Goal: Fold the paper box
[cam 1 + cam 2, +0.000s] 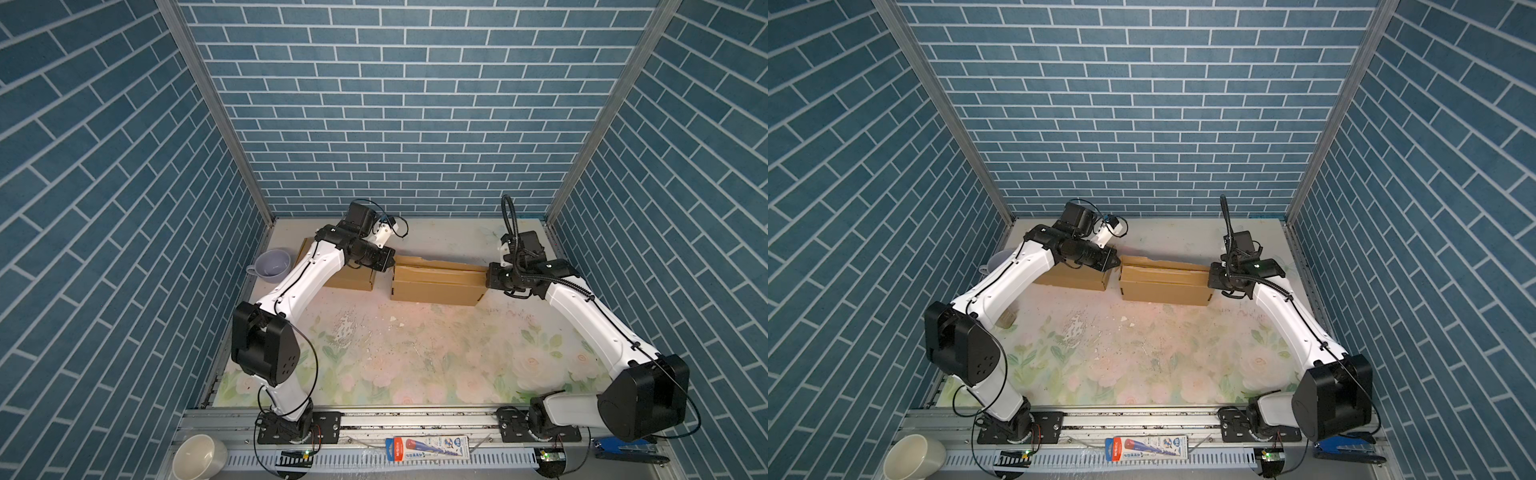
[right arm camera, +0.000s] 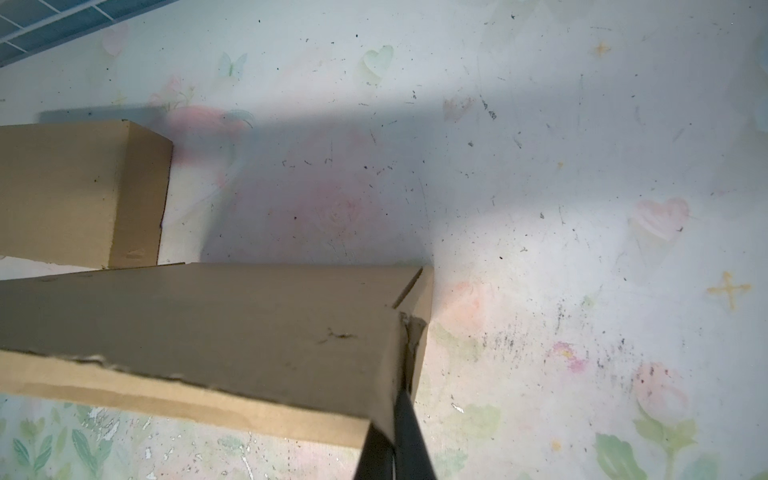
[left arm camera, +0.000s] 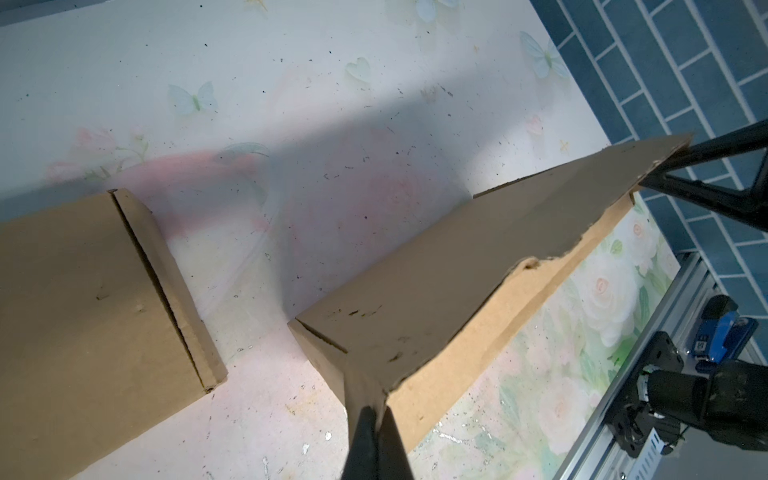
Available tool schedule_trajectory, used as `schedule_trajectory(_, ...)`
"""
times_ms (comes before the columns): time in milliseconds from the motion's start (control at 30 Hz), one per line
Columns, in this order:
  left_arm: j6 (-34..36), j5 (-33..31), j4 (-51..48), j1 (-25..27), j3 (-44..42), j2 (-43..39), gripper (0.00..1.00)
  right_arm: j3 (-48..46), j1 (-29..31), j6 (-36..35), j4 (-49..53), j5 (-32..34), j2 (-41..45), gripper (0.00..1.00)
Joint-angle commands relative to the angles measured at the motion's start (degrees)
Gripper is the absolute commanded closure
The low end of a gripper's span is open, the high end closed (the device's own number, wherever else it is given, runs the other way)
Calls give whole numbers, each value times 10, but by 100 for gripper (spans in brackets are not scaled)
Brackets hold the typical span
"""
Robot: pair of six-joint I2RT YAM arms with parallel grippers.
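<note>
A brown paper box [image 1: 436, 282] [image 1: 1163, 282] lies long and low near the back of the flowered table, its top flap with a ragged edge. My left gripper [image 1: 388, 266] [image 1: 1116, 264] is at its left end; in the left wrist view the gripper [image 3: 372, 415] is shut on the box [image 3: 436, 282] at its corner flap. At the right end, my right gripper [image 1: 487, 276] [image 1: 1209, 278] is shut on the end edge of the box [image 2: 208, 324], seen close in the right wrist view [image 2: 395, 415].
A second cardboard box [image 1: 349, 278] [image 3: 83, 311] [image 2: 75, 187] sits just left of the held one, under my left arm. A lavender cup [image 1: 272, 266] stands at the table's left edge. A white mug [image 1: 199, 457], a pen pack [image 1: 428, 448] and a blue stapler [image 1: 623, 461] lie beyond the front rail.
</note>
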State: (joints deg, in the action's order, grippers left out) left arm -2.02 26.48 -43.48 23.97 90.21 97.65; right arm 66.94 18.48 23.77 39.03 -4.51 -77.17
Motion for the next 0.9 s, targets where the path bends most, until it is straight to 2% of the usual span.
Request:
schedule_trajectory(0,-62,11,45,0,-37,-21,100,-25,3,26,26,6,4,100)
schedule_trajectory(200,-111,10,112,5,-94,-44,100,-35,4,39,18,7,10,100)
schedule_trajectory(433,-117,-14,153,5,-131,-65,100,-41,3,41,17,10,16,100)
schedule_trajectory(867,-173,-35,252,10,-198,-90,100,-45,4,44,15,13,17,100)
